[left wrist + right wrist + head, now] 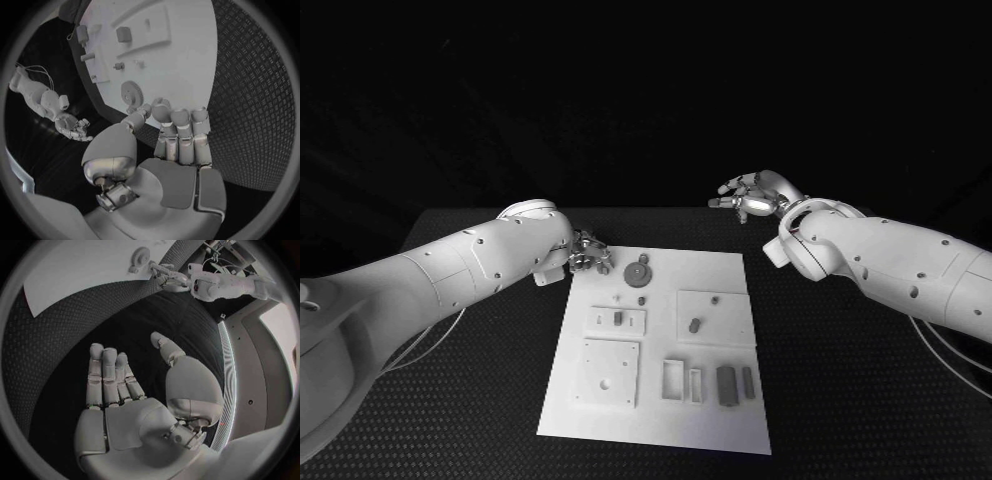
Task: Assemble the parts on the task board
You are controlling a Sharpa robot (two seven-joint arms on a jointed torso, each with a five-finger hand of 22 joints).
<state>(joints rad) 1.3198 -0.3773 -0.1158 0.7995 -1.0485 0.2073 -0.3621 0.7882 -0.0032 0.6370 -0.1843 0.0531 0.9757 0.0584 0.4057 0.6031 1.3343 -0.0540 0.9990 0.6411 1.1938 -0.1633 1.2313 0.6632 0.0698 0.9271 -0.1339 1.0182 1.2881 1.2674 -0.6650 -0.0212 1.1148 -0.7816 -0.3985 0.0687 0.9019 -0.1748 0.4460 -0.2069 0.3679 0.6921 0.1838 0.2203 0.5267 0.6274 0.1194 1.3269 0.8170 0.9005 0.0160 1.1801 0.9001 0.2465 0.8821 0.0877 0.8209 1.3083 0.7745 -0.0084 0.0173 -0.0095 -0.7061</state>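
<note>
Two robot hands poised at the far end of a white board (718, 400) on a black desk (848, 400).

Left robot hand (589, 253) at the board's far left corner, fingers curled and nearly closed, nothing held. Just beside its fingertips, on the board: a gear (640, 273), seen in the left wrist view just beyond the fingers (181, 120). Right robot hand (754, 195) raised past the board's far right corner, well apart from it, palm open, fingers straight and apart, empty. Farther from both hands: small grey parts (728, 384) lying flat on the board, several in raised white square plates (612, 372).
</note>
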